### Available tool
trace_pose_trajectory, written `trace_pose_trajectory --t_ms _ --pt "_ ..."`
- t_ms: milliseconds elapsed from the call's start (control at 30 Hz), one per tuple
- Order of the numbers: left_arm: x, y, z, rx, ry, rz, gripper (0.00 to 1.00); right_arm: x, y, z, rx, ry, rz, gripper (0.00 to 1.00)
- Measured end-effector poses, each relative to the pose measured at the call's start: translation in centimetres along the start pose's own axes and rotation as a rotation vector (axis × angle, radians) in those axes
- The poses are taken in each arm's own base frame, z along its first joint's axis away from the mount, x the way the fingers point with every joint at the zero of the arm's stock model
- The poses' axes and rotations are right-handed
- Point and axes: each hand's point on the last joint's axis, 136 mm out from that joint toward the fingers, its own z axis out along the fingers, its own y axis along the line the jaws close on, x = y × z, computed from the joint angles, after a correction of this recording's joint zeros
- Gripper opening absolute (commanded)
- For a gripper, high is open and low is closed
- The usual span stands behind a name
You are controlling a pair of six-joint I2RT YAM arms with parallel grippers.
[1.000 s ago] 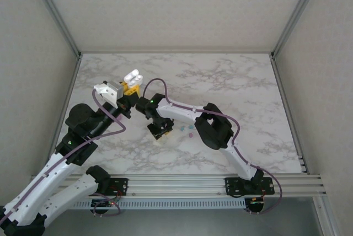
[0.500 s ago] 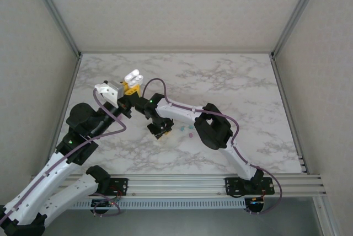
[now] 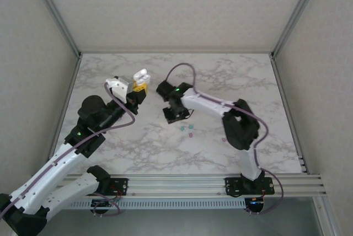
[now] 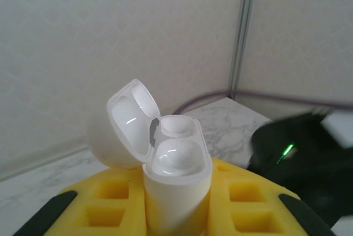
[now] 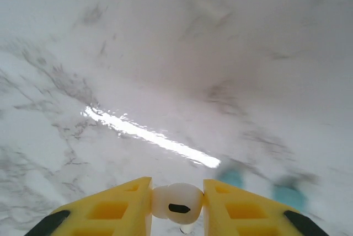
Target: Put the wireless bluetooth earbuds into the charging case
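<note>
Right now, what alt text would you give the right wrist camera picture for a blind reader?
The right tool, its two yellow plastic fingers closed, pinches a small whitish plastic earbud over a glossy white marble table. Blurred teal specks lie on the table nearby.

We list:
- charging case (image 4: 176, 175): glossy white
- whitish earbud (image 5: 177, 202): dark oval mark
- teal specks (image 3: 182, 128)
- pink specks (image 3: 191, 135)
- left gripper (image 4: 176, 216) and right gripper (image 5: 177, 208): yellow pads, black mounts
- table (image 3: 248, 87): white marble, grey veining
- left arm (image 3: 60, 159): white and black
- cable (image 3: 182, 68): purple
</note>
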Motion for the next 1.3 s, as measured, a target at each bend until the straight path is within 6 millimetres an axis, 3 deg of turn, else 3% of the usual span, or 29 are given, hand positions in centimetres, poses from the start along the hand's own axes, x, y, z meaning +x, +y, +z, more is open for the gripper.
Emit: trace_pose_trajectory --t_ms 167,300,400,500,833,1300 --pt "1.8 -0.5 2.7 0.035 0.044 -0.050 0.13 -3.1 -3.9 -8.8 -0.054 -0.289 0.126 0.30" --pt "3.6 -1.2 5.1 0.081 0.081 -0.095 0.14 -4.4 -5.8 -16.6 -0.076 -0.533 0.172 0.31" --pt "4.8 -1.9 6.6 0.122 0.097 -0.120 0.14 -5.0 -6.4 -21.0 -0.097 -0.670 0.183 0.31" --pt "5.7 -2.8 7.9 0.170 0.100 -0.141 0.14 -5.3 -6.2 -23.7 -0.127 -0.753 0.168 0.31" --pt "5.4 -5.0 9.5 0.285 0.056 -0.143 0.13 -6.6 -3.0 -27.9 -0.297 -0.869 0.065 0.31" --pt "3.9 -5.8 9.7 0.329 0.024 -0.135 0.13 -7.4 -1.4 -29.8 -0.373 -0.916 0.008 0.31"
